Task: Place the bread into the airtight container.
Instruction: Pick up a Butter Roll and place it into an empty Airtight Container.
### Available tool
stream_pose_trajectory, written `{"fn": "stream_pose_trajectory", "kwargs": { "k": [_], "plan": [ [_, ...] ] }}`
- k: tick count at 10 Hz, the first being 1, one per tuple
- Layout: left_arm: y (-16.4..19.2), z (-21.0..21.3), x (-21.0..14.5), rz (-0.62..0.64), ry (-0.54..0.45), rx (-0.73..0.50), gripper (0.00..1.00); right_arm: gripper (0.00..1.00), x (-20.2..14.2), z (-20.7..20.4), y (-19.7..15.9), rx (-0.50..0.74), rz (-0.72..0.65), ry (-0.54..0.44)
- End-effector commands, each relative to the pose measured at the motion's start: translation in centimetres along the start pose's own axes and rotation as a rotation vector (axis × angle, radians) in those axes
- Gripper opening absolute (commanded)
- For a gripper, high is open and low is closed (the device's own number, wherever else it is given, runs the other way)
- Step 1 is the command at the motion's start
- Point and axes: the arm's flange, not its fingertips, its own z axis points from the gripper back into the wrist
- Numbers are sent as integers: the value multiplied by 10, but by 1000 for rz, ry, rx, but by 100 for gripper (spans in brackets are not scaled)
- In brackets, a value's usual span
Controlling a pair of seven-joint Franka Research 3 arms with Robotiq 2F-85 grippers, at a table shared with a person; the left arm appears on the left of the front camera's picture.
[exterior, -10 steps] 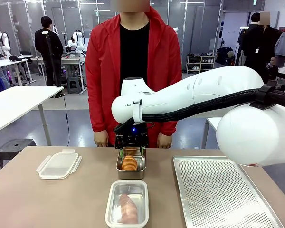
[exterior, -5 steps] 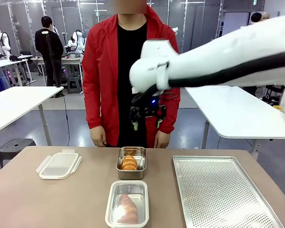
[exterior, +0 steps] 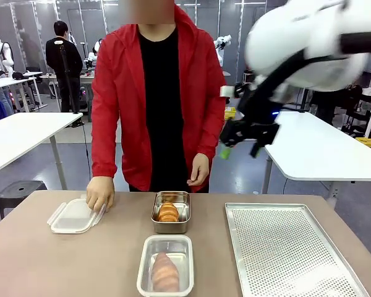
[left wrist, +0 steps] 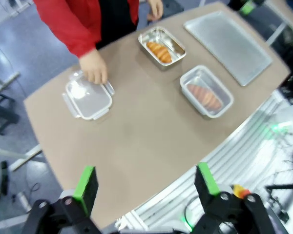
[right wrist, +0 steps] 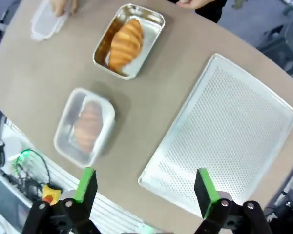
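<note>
One bread (exterior: 165, 273) lies inside the clear airtight container (exterior: 146, 260) near the table's front edge. In the right wrist view the same bread (right wrist: 88, 126) and container (right wrist: 68, 122) lie far below. My right gripper (exterior: 241, 150) hangs high above the table at the right, open and holding nothing. From its own camera the right gripper (right wrist: 145, 186) shows spread green pads. My left gripper (left wrist: 146, 183) is open too, far above the table, where the container (left wrist: 222, 92) and bread (left wrist: 203, 96) show. The container's lid (exterior: 76, 215) lies at the left under a person's hand (exterior: 100, 193).
A steel tray (exterior: 156, 216) with a croissant (exterior: 169, 212) sits behind the container. A large perforated baking tray (exterior: 284, 247) covers the table's right side. The person in a red jacket stands at the far edge, the other hand (exterior: 199, 170) near the steel tray.
My right arm rose from just above the steel tray and swung up to the right. The person's hand came down onto the lid at the left.
</note>
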Motion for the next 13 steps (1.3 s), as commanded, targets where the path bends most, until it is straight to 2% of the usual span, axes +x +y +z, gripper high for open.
{"fn": "stream_pose_trajectory", "kwargs": {
  "k": [1, 2, 6, 8, 9, 13],
  "plan": [
    [-1, 1, 3, -11, -5, -13, 100, 100, -61, 43, -19, -28, -33, -84],
    [-1, 1, 3, -11, -5, -13, 100, 100, -87, 71, -29, -7, -78, -129],
    [-1, 1, 3, -11, -5, -13, 100, 100, -154, 150, -6, -252, -88, -158],
    [-1, 1, 3, -11, -5, -13, 100, 100, -160, 152, -13, -236, -131, -177],
    [-1, 1, 3, -11, -5, -13, 100, 100, -160, 160, -9, -227, -66, -177],
    [-1, 1, 3, -11, -5, -13, 100, 100, -160, 160, -9, -227, -66, -177]
  ]
}}
